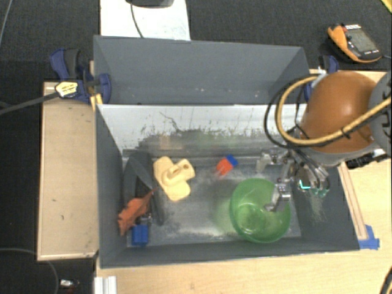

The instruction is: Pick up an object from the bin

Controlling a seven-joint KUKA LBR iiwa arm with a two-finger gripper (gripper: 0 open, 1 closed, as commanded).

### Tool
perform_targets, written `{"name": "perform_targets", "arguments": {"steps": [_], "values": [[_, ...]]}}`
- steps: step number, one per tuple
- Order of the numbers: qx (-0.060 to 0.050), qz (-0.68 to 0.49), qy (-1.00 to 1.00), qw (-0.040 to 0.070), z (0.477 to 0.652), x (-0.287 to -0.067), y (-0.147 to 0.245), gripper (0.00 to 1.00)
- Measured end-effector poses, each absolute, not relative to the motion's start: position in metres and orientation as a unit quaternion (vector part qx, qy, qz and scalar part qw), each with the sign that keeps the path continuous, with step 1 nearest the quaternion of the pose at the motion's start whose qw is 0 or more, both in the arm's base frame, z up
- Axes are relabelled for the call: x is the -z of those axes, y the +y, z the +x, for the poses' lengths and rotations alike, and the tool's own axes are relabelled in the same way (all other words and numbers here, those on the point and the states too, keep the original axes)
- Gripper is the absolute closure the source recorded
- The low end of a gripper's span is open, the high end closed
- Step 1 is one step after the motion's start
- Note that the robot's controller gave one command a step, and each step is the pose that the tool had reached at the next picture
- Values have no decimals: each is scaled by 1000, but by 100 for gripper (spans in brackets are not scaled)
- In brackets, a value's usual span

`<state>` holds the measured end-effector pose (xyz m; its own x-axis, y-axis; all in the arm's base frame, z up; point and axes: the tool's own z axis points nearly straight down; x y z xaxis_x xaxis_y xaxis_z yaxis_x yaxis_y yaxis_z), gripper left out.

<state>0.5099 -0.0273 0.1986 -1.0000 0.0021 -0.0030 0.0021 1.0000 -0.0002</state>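
Observation:
My gripper (279, 196) hangs low at the right side of the bin, right at the upper right rim of a green see-through bowl (254, 216). The bowl rests on the bin floor, front right, with its opening facing up. A metal part of the gripper overlaps the bowl's rim, and I cannot see whether it touches. A small orange and blue piece (225, 166) lies to the left of the gripper, near the back wall.
A cream-yellow plastic piece (173, 177) lies left of centre. At the left wall a black flat thing (146, 185), an orange toy (134, 211) and a blue block (139, 235) lie close together. The arm's orange dome and cables hang over the bin's right rim.

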Motion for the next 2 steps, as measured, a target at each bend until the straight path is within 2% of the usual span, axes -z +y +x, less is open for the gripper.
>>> {"name": "perform_targets", "arguments": {"steps": [2], "values": [[0,1,1000,2,510,-199,-27,0]]}}
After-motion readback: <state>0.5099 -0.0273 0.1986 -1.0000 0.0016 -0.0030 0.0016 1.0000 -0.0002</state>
